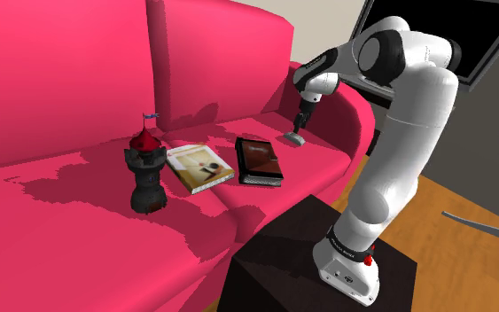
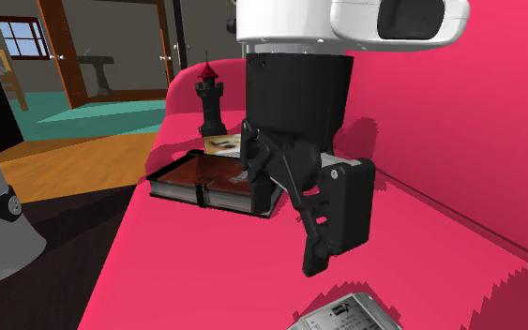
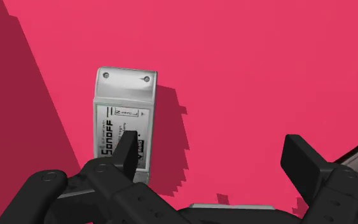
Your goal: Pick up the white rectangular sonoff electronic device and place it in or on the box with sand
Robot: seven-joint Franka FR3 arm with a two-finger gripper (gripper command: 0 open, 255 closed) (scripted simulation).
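Note:
The Sonoff device (image 3: 123,121) is a white rectangular case with printed lettering, lying flat on the pink sofa seat (image 1: 79,204). My gripper (image 3: 213,149) hovers just above it, open and holding nothing. The device lies under one fingertip (image 3: 128,145), not centred in the gap. In the shoulder view the gripper (image 1: 299,128) hangs over the device (image 1: 293,139) near the sofa's curved arm. The second exterior view has the device (image 2: 346,314) below the open gripper (image 2: 285,220). A tan flat box (image 1: 199,167) and a dark brown book-like box (image 1: 260,161) lie side by side further along the seat.
A dark toy castle tower (image 1: 147,173) with a red roof stands beyond the tan box. The sofa back (image 1: 105,62) rises behind everything, and the rounded armrest (image 1: 354,115) curves close to the device. My black stand (image 1: 283,257) sits in front on a wooden floor.

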